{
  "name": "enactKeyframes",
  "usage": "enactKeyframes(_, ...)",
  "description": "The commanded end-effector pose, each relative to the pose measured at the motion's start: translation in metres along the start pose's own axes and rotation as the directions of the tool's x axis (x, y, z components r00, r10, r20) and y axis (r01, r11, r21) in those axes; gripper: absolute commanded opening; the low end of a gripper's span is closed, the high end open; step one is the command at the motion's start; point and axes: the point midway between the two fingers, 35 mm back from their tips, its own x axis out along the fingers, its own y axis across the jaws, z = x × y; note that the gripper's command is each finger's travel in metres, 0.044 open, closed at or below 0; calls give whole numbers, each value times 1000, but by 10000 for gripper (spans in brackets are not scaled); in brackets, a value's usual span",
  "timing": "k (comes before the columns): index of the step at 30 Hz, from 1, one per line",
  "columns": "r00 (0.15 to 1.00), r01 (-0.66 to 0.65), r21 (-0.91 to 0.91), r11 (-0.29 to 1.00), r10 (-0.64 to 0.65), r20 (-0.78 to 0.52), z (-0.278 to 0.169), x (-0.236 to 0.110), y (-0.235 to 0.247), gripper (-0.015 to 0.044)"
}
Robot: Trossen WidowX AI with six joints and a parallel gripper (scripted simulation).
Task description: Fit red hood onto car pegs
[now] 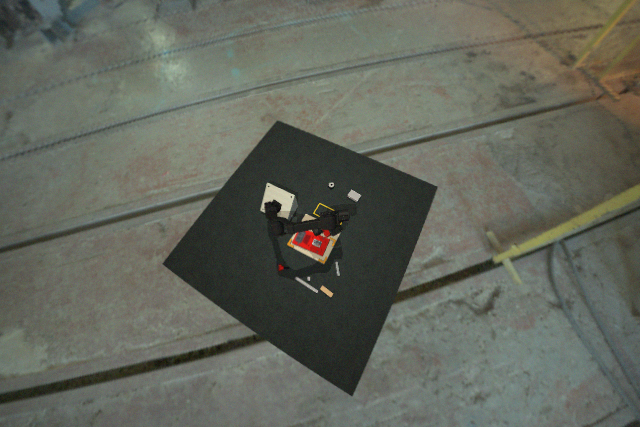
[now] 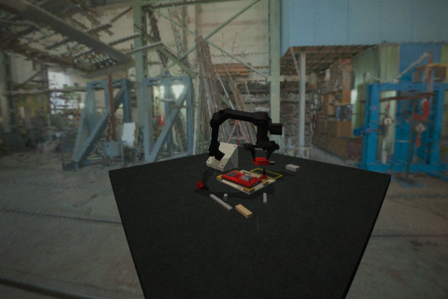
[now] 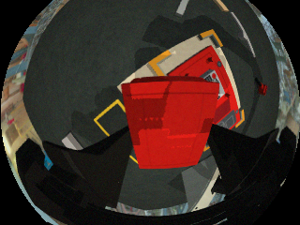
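Note:
My gripper (image 2: pixel 261 157) (image 3: pixel 171 127) (image 1: pixel 341 216) is shut on the red hood (image 2: pixel 261 161) (image 3: pixel 169 122) and holds it in the air, above the table and just behind the car. The red chassis (image 1: pixel 302 241) (image 2: pixel 233 176) (image 3: pixel 219 66) sits in its tan jig (image 1: pixel 323 255) (image 2: pixel 249 189), with the grey engine block (image 1: pixel 315 242) (image 2: pixel 247 177) in the middle of the deck. In the wrist view the hood covers part of the jig, and the pegs are too small to make out. In the top view the arm hides the hood.
A yellow outlined rectangle (image 1: pixel 321 203) (image 2: pixel 274 173) (image 3: pixel 103 115) is marked beside the jig. The white slanted panel (image 1: pixel 279 196) (image 2: pixel 227 156) stands behind. A grey block (image 1: pixel 354 195) (image 2: pixel 292 167), a small ring (image 1: pixel 330 185), a grey bar (image 1: pixel 306 284) (image 2: pixel 220 202), a wooden block (image 1: pixel 326 291) (image 2: pixel 243 211) and a short pin (image 1: pixel 337 268) (image 2: pixel 264 197) lie around.

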Motion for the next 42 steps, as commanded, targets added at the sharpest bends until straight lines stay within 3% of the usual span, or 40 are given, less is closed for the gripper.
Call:
enactKeyframes(1,1000,10,-69,998,-11,-4,4,1,-10,0)
enactKeyframes(30,998,7,-571,821,-43,-49,33,2,-84,0)
enactKeyframes(42,998,5,-593,805,-45,-52,36,14,-86,0)
